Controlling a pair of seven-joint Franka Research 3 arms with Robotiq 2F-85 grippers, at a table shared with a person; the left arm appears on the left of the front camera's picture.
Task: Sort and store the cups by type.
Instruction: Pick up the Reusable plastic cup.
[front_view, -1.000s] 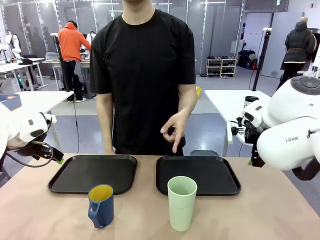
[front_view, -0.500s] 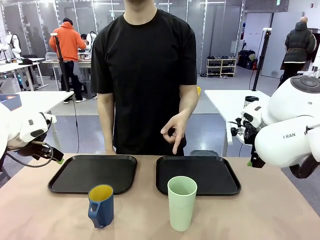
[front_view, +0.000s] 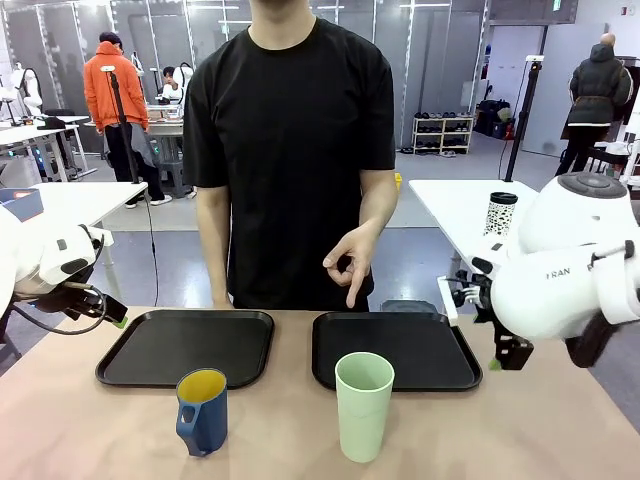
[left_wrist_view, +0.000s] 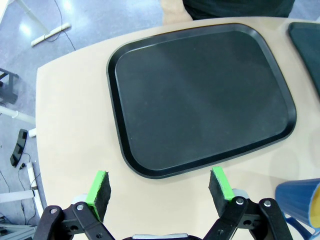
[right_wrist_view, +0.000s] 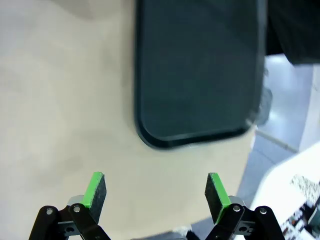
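The right arm (front_view: 560, 285) now hangs lower, right gripper (right_wrist_view: 154, 190) and left gripper (left_wrist_view: 160, 186) both spread empty; a sideways sweep could topple the tall tumbler (front_view: 363, 405) standing before the right tray (front_view: 430, 350), mug (front_view: 202, 412) alongside.

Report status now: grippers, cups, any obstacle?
Left gripper and right gripper open, empty. Blue mug before left tray, mint tumbler before right tray, both upright. Person's hand points down at it.
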